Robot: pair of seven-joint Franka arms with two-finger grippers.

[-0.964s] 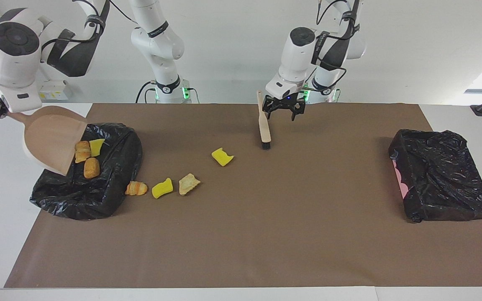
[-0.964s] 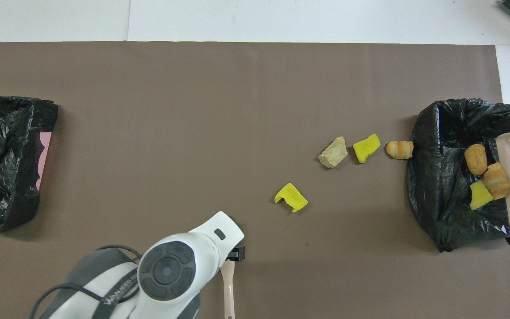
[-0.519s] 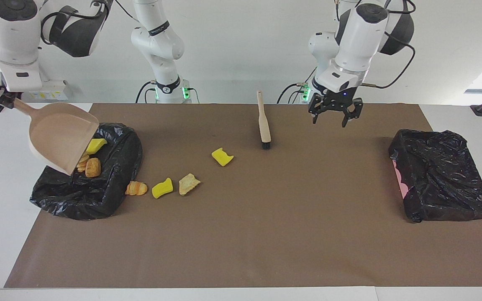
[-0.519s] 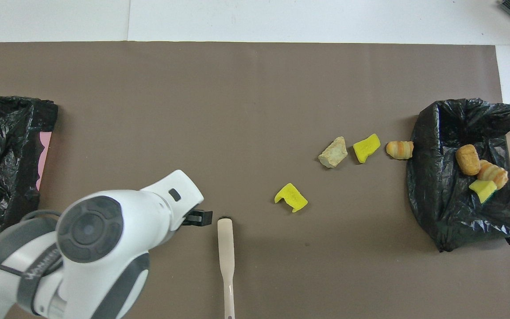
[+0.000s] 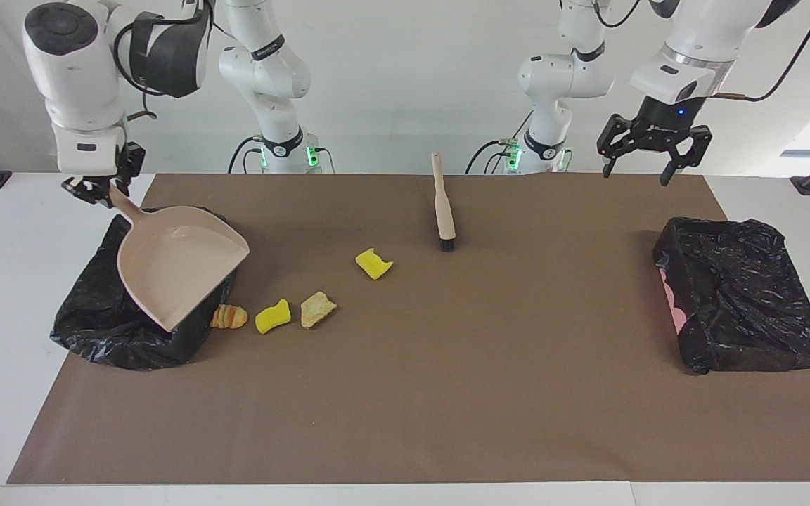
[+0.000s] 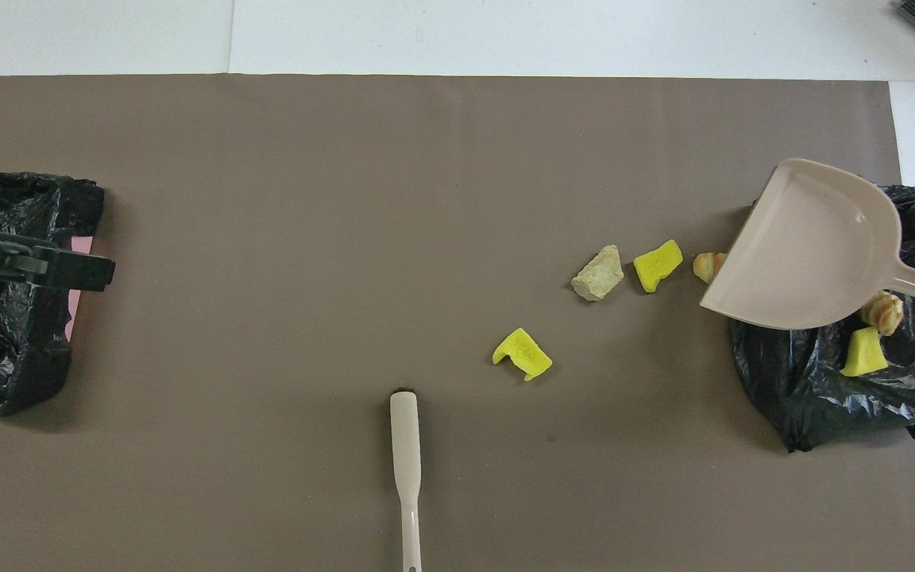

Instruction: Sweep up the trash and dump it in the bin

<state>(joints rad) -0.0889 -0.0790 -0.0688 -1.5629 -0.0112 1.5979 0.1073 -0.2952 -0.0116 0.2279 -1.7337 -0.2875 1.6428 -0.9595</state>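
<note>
The beige long-handled brush (image 5: 442,205) lies nearest the robots. The right gripper (image 5: 99,191), clamped on the beige plastic dustpan (image 5: 176,270), hangs over the black-lined bin (image 5: 88,323); it should lower the pan's lip flat beside the four loose trash pieces (image 5: 275,315). The left gripper (image 5: 651,151) waits, spread wide and empty.

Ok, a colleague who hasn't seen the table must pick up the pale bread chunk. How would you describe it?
Start at the bin lined with a black bag under the beige dustpan. Three scraps lie in a row beside it: a striped croissant piece, a yellow sponge chunk, then the pale bread chunk. It is the row's end piece, pale and jagged.
</note>
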